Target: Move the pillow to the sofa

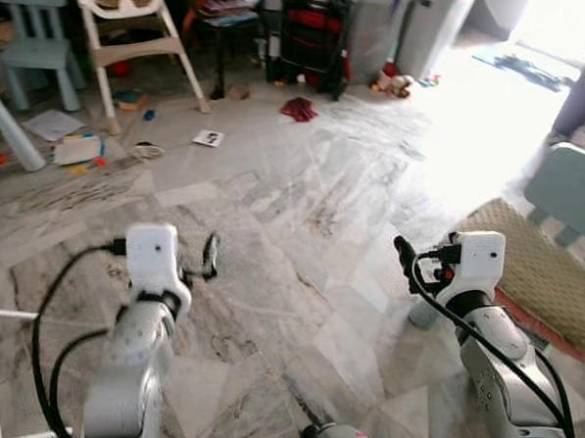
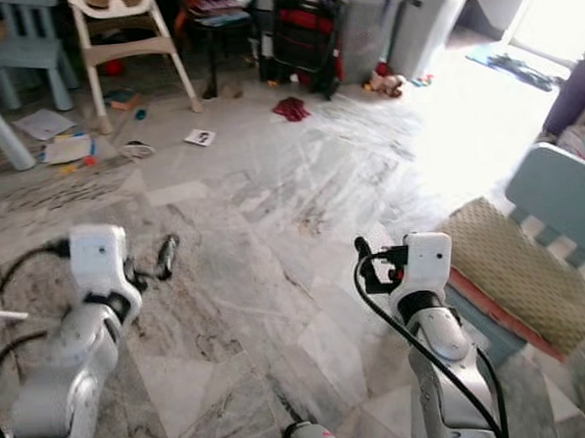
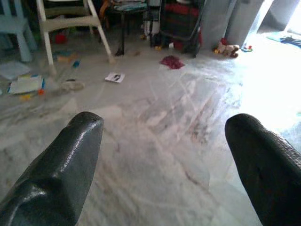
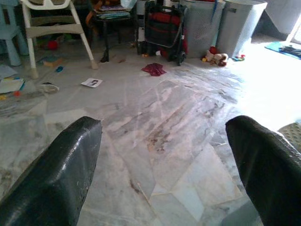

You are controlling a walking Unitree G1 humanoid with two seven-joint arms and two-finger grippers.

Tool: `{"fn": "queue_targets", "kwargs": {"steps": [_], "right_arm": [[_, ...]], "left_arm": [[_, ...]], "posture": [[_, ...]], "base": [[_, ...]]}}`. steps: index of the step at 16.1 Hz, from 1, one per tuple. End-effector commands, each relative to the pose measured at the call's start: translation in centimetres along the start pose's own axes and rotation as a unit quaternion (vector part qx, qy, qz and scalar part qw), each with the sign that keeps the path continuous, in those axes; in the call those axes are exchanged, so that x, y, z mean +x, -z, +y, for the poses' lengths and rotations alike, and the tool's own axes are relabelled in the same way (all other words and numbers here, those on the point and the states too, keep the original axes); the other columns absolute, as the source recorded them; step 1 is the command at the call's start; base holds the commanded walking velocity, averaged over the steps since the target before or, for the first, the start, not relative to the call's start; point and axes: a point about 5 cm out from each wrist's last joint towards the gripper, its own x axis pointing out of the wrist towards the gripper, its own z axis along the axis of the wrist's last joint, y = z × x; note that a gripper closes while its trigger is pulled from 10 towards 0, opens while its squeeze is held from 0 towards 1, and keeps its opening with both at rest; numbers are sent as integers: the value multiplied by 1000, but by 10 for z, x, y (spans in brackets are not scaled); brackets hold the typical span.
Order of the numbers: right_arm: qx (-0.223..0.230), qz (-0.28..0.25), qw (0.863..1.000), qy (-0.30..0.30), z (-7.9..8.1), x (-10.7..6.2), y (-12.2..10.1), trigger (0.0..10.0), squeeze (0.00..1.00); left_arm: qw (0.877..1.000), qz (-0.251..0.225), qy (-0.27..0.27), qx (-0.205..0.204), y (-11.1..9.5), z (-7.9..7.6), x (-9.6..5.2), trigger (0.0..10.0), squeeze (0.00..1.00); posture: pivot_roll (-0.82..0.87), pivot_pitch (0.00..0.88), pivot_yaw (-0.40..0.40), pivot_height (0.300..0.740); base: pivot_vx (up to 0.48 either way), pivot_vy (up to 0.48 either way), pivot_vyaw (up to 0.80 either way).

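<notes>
My two head eyes look forward and down from above my raised arms across the marble floor (image 1: 302,209) toward the far high chair (image 1: 135,31). Each wrist camera sits low, looking out between its own spread fingers at that same far clutter, sharing the red cloth (image 4: 154,69).

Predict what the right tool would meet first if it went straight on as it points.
Probably bare marble floor; the open right tool angles slightly down at it. The red cloth lies farther along.

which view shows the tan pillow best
The right eye view: the pillow lies almost whole, on the blue-grey chair to the robot's right beside the right gripper. The left eye view crops it at the frame edge; the right wrist view catches just a corner.
</notes>
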Motion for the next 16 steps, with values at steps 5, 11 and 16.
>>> {"fn": "queue_targets", "kwargs": {"steps": [5, 11, 16], "right_arm": [[-2, -5, 1000, 11, -5, 3, -5, 10000, 0], [24, -19, 998, 50, -6, -5, -1, 10000, 0], [42, -33, 993, 110, -8, -17, 5, 10000, 0]], "left_arm": [[999, 22, 8, -22, 8, -11, -1, 10000, 0], [998, 55, 25, -12, 16, -12, -1, 10000, 0], [994, 68, 87, 17, 13, -26, 10, 10000, 0]], "posture": [[58, 41, -52, 740], [75, 25, 18, 740], [30, 2, 131, 740]], "base": [[0, 0, -800], [0, 0, -400], [0, 0, 0]]}}
